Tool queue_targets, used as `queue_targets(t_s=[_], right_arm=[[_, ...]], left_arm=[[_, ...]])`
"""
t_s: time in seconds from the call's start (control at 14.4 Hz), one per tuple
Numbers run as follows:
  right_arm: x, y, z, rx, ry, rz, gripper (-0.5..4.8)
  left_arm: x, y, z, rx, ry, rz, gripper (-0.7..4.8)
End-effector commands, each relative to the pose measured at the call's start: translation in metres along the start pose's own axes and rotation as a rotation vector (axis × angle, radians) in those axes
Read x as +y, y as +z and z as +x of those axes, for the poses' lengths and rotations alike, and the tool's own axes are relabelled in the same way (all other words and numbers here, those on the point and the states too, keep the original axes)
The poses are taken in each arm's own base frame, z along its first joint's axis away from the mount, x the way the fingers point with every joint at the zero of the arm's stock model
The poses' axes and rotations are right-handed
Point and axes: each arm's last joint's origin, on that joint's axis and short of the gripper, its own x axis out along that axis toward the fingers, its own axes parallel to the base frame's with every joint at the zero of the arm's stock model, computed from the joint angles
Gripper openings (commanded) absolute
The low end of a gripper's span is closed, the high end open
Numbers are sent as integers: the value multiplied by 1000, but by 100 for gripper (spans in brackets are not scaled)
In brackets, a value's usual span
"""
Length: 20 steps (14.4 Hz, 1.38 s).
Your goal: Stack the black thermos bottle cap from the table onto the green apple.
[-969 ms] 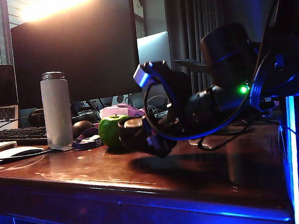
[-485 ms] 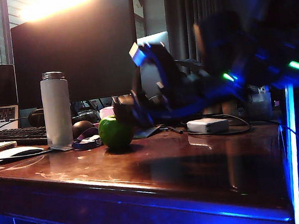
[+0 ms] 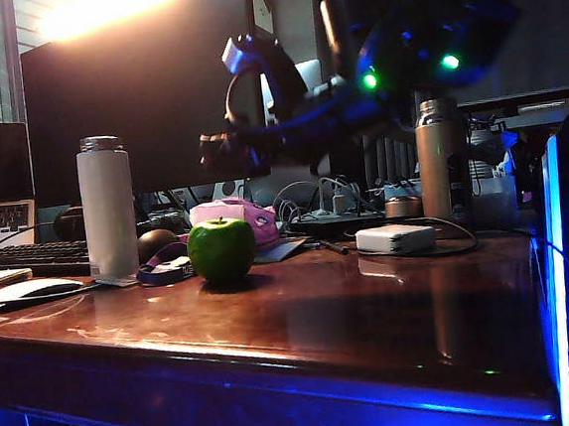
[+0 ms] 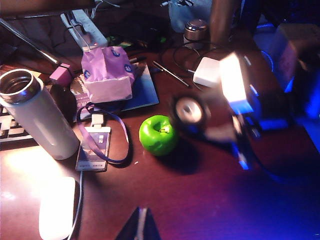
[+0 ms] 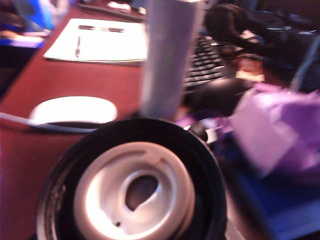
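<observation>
My right gripper holds the cap, light, stiff and slippery, by its sides above the apple; my left gripper looks nearly closed and empty.

My right arm: black housings, two green indicator lights, dark cable looped beside the wrist, pale camera block on top. Right gripper black, blurred. Left gripper: dark, pale-edged tip only.

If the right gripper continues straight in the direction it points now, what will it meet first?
The right gripper, shut on the black thermos bottle cap, points toward the white bottle. That bottle would probably be met first, though depth is unclear. The green apple lies below this line.
</observation>
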Motion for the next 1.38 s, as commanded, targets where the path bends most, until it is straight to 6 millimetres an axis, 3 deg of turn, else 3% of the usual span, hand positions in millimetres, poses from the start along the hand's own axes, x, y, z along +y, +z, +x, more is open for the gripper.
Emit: queue_targets(t_s=[0.07,0.42,0.76,1.38], right_arm=[[-14,1,13,5,2,-4,201],[-23,-4,36,64,53,-18,201],[-26,-11,47,84,68,-8,201],[-25,-23,51,94,82,-10,201]], left_arm=[[0,1,-1,-15,1,3,-5],[0,1,-1,-15,1,3,-5],[0,1,-1,-14,1,3,-5],[0,1,-1,-15,1,3,-5]])
